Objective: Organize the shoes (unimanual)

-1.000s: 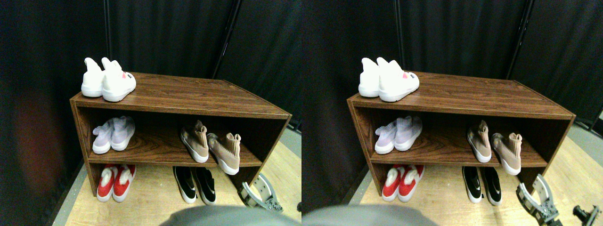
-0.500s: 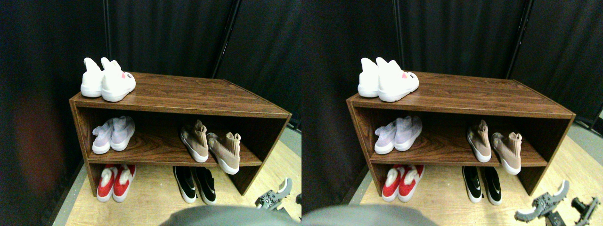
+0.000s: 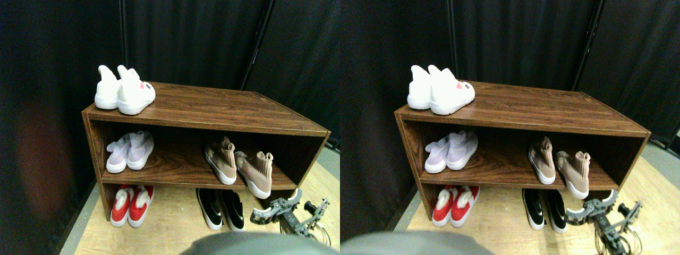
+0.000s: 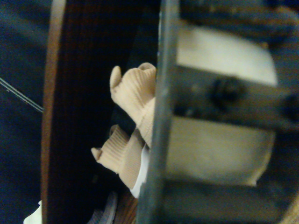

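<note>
My gripper (image 3: 276, 211) sits open below the shelf (image 3: 186, 170) — only the wrist view closes in on the tan shoes (image 4: 133, 126).

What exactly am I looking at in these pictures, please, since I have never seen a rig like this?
A four-legged robot tidies shoes with one arm. The wide picture is its forward camera, shown twice side by side. A wooden shelf unit holds white shoes on top, pale lilac shoes and tan sock-shoes on the middle shelf, red shoes and black slip-ons on the floor. The right gripper holds nothing. The other picture comes from a camera on that arm, turned sideways, looking at the tan sock-shoes.
</note>
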Controlling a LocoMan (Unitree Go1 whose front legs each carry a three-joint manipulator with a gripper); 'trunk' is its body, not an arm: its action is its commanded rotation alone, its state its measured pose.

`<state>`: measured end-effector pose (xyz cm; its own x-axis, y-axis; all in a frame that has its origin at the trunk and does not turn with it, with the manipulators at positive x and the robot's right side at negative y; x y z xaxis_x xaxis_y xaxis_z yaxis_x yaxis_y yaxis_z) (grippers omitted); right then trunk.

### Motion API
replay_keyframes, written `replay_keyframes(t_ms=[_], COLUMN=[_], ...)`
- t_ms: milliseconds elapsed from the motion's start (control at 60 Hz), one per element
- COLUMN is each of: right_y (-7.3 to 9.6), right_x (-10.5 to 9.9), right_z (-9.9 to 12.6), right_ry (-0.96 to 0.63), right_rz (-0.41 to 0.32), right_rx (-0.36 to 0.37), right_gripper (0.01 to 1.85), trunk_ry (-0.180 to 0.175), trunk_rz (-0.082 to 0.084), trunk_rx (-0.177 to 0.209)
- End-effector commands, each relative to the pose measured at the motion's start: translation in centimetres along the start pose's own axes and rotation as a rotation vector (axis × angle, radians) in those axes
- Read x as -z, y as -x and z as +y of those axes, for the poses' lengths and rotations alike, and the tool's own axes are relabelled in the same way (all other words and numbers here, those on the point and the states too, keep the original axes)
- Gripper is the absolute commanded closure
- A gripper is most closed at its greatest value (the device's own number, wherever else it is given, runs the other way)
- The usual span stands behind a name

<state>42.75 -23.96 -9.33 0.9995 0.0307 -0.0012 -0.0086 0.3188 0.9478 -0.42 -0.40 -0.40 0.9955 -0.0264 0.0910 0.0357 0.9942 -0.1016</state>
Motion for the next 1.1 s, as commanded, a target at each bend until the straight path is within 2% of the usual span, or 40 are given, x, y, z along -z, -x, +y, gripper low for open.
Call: replay_keyframes(t_ms=[17,83,433,700,867,1100], right_y=[-0.6,-1.4,-4.1,-5.4,-5.4,-3.6], right_x=[0.2,0.4,0.9,1.1,1.1,0.8], right_z=[0.0,-0.4,-1.1,-1.4,-1.6,-0.8], right_ry=[-0.001,0.004,-0.023,-0.016,-0.023,-0.034], right_rz=[-0.014,-0.015,-0.014,-0.033,-0.03,-0.004], right_rx=[-0.006,-0.002,0.023,0.05,0.048,-0.007], right_gripper=[0.17,0.25,0.25,0.26,0.21,0.33], trunk_ry=[0.017,0.018,0.029,0.035,0.035,0.03], trunk_rz=[0.023,0.023,0.023,0.024,0.027,0.032], trunk_rx=[-0.015,-0.018,-0.035,-0.045,-0.047,-0.037])
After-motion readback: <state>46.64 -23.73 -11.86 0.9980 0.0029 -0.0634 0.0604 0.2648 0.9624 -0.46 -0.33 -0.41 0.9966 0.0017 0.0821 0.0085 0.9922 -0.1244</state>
